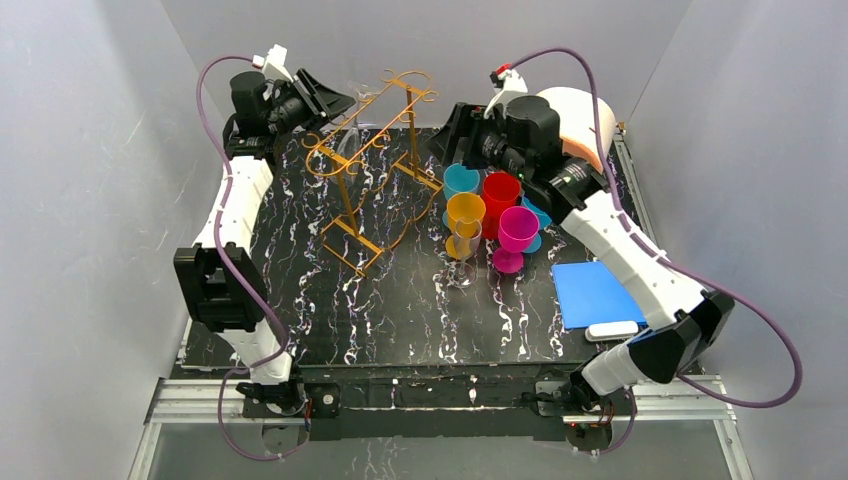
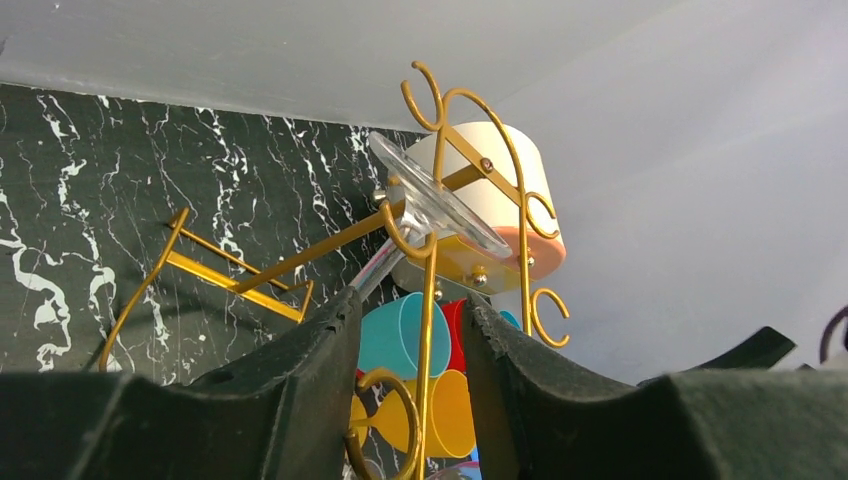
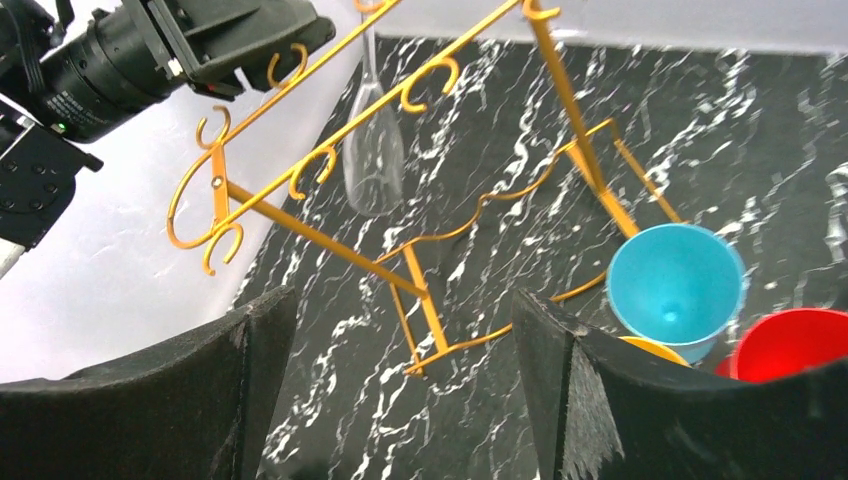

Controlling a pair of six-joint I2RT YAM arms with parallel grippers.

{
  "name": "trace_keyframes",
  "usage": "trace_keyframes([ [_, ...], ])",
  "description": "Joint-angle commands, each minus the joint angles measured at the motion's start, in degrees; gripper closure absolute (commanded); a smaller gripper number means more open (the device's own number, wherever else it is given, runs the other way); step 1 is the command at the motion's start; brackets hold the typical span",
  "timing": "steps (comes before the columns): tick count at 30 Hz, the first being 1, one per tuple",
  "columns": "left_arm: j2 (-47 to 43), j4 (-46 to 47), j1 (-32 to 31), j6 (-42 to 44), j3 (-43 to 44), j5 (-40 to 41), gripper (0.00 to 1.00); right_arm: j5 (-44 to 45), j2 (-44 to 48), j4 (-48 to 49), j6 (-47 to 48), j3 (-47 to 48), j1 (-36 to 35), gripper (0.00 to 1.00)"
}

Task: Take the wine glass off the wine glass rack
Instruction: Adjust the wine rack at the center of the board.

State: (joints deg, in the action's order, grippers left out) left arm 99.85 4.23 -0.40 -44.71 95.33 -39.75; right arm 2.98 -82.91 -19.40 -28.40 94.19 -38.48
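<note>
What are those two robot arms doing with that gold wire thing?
They are trying to get a clear wine glass off the gold rack. The glass hangs upside down from the top rails. The left claw is up at the curly end of the rack, partly open and not holding the glass. The right claw is on the other side, wide open and empty, above some colourful cups on the table. So the glass has not been taken off yet.
</note>
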Motion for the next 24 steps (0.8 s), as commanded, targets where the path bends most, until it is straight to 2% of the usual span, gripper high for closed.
trace_keyframes([
  [1,-6.4,-2.1,-0.2,2.3,-1.7,0.8,0.6,-10.1,-2.1,3.6,-5.5,1.1,2.2,0.14],
  [5,-10.2,1.6,-0.3,0.2,-7.0,2.1,0.59,-18.1,-6.6,5.0,-9.1,4.2,4.4,0.14],
  [11,-13.2,-8.0,-0.2,6.4,-4.2,4.2,0.54,-26.4,-16.3,4.2,-11.4,13.0,5.3,0.13],
  [14,-13.3,-11.7,-0.2,9.1,-2.8,2.1,0.49,-34.8,-21.7,3.1,-11.1,19.8,5.8,0.11],
  [16,-12.9,-13.7,-0.2,10.4,-2.1,1.1,0.47,-34.8,-24.4,-0.6,-10.2,23.8,6.3,0.09],
  [17,-13.2,-13.3,-0.2,10.0,-2.9,1.4,0.47,-35.7,-25.0,0.8,-11.2,23.2,7.1,0.08],
  [18,-13.6,-11.8,-0.2,8.6,-3.9,0.6,0.47,-40.3,-26.7,2.7,-12.2,24.5,8.2,0.08],
  [19,-14.7,-13.9,-0.2,10.4,-4.6,1.7,0.45,-45.0,-31.5,-2.9,-12.0,31.5,10.0,0.08],
  [20,-15.9,-14.1,-0.2,10.9,-5.9,3.0,0.44,-44.8,-32.9,-6.4,-11.0,34.6,10.6,0.07],
  [21,-16.5,-11.6,-0.2,9.4,-7.5,0.7,0.42,-45.1,-33.9,-6.1,-10.6,35.0,10.7,0.07],
  [23,-15.7,-15.4,-0.2,11.8,-5.2,-0.1,0.39,-43.1,-35.4,-8.1,-8.6,37.2,10.9,0.07],
  [24,-15.6,-13.1,-0.1,10.4,-5.2,-1.4,0.39,-42.9,-36.6,-8.9,-7.9,38.9,11.2,0.08],
])
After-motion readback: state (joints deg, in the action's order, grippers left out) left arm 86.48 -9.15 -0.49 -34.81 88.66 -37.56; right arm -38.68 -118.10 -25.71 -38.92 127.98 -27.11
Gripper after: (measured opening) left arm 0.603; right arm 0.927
